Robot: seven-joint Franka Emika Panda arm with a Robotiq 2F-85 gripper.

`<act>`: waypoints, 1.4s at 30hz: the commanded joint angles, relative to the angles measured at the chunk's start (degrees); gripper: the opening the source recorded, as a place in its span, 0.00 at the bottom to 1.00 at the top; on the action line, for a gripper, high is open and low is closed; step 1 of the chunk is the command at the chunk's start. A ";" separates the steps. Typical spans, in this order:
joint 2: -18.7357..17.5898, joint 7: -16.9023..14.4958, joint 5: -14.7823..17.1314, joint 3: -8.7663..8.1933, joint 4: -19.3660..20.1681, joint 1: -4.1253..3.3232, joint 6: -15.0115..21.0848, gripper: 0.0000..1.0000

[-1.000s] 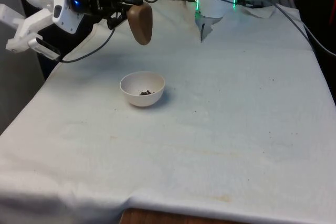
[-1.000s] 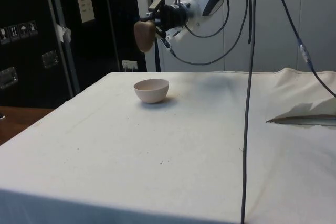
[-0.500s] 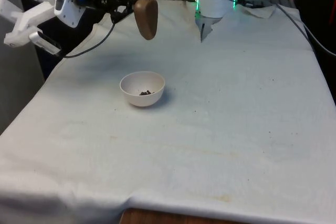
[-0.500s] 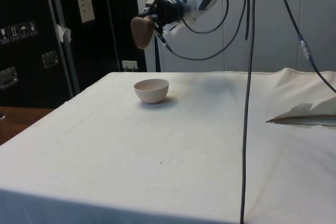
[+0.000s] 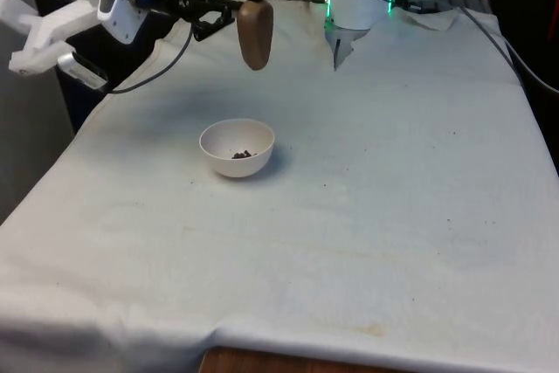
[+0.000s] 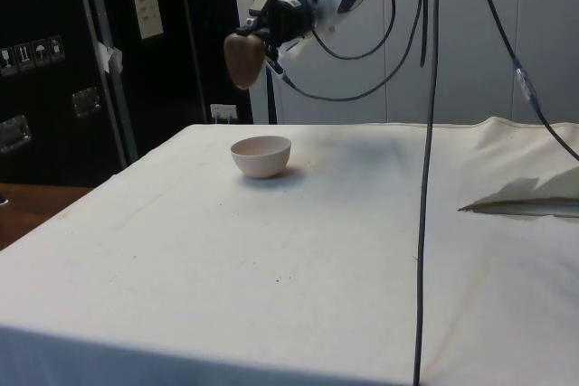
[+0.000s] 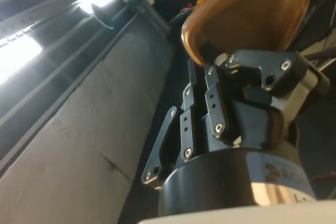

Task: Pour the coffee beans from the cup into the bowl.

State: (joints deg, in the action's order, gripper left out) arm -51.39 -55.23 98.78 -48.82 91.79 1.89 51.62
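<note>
Front view: gripper (image 5: 229, 2) clamps brown cup (image 5: 254, 33); bowl (image 5: 237, 148) with beans sits well below it.
Side view: cup (image 6: 242, 59) hangs high.
Wrist view: fingers (image 7: 216, 109) pinch the rim; thin grip, could slip.

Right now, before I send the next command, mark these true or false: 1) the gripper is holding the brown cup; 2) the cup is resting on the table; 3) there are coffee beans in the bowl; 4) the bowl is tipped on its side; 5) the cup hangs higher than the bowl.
1) True: the gripper is shut on the brown cup.
2) False: the cup is in the air, well above the white cloth, with nothing under it touching.
3) True: a small dark heap of coffee beans lies inside the white bowl.
4) False: the bowl stands upright on the cloth, opening upward.
5) True: in the side view the cup is clearly above the bowl.
</note>
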 commanded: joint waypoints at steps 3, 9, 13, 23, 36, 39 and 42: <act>0.69 -0.86 -0.92 -0.69 0.57 -1.20 1.32 0.00; 0.97 -3.38 -2.29 -1.03 0.63 -2.35 1.89 0.00; 1.15 -4.53 -2.92 -1.09 0.69 -2.81 2.35 0.00; 2.06 -9.97 -5.56 -1.20 1.60 -4.18 3.61 0.00; 3.15 -15.81 -8.71 -0.52 2.46 -4.58 3.90 0.00; 4.24 -17.93 -9.68 -1.15 3.78 -5.79 5.50 0.00; 4.64 -19.82 -10.71 -1.20 4.18 -6.07 5.90 0.00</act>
State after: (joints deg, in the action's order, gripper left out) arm -47.33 -74.43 88.46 -49.33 95.05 -3.27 56.32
